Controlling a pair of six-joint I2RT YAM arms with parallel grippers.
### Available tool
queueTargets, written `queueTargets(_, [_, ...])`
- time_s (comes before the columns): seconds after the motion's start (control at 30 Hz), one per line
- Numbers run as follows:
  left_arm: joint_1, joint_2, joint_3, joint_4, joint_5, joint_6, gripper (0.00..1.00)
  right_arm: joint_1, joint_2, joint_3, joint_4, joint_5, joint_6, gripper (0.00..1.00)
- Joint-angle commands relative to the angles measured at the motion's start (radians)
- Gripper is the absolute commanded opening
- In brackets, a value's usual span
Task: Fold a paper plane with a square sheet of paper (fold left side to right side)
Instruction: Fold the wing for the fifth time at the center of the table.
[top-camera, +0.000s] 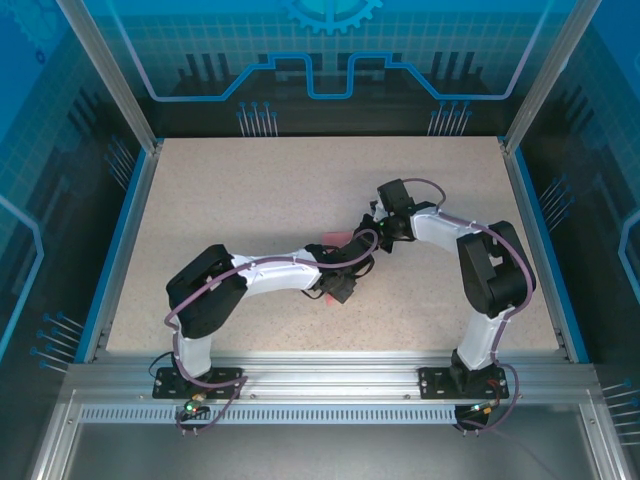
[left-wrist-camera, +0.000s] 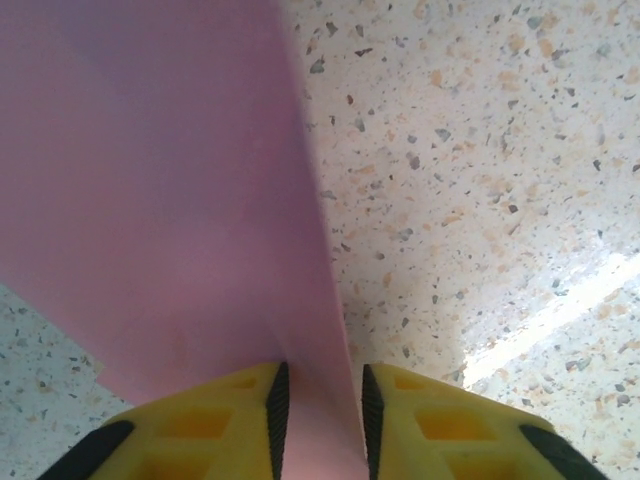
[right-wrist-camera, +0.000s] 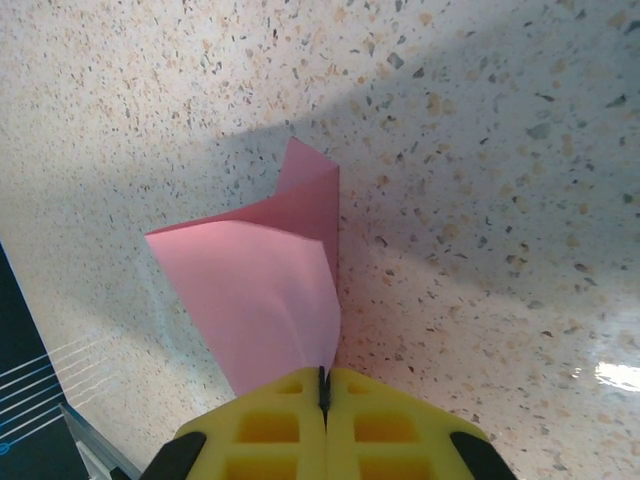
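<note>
Paper (right-wrist-camera: 265, 290) salmon-pink, folded, raised; right tool (right-wrist-camera: 323, 385) pinches corner; left tool (left-wrist-camera: 320, 385) narrowly apart astride edge.

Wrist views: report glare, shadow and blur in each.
Left wrist view: the paper looks soft, its long edge smeared close to the lens, and a bright glare streak crosses the table at lower right. Right wrist view: the paper is sharp, a broad grey shadow lies over the table behind it, and a small glare patch sits at the right edge.

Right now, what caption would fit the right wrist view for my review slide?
Right claw shut on the partly folded pink sheet of paper, speckled table beneath.
</note>
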Motion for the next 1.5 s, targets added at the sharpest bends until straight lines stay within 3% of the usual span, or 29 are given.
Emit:
queueTargets(0.0, [-0.009, 0.009, 0.014, -0.026, -0.022, -0.013, 0.25, 0.015, 0.014, 0.032, -0.045, 0.01, -0.026, 0.0])
queueTargets(0.13, [-0.006, 0.005, 0.011, -0.017, -0.015, -0.02, 0.19, 0.012, 0.005, 0.042, -0.06, 0.019, -0.057, 0.0])
queueTargets(0.33, [0.027, -0.03, -0.002, 0.011, 0.06, -0.038, 0.13, -0.012, -0.082, 0.026, -0.093, 0.106, -0.142, 0.27])
queueTargets(0.47, [0.076, -0.066, -0.024, 0.052, 0.189, -0.056, 0.11, -0.049, -0.201, -0.039, -0.083, 0.178, -0.188, 0.48])
queueTargets(0.7, [0.173, -0.079, -0.047, 0.12, 0.437, -0.103, 0.11, -0.1, -0.372, -0.198, -0.043, 0.236, -0.266, 0.68])
queueTargets(0.93, [0.24, -0.043, -0.055, 0.187, 0.612, -0.155, 0.11, -0.093, -0.444, -0.348, 0.072, 0.175, -0.28, 0.71])
queueTargets(1.47, [0.33, 0.059, -0.095, 0.393, 0.847, -0.283, 0.1, -0.051, -0.418, -0.513, 0.335, 0.08, -0.177, 0.68])
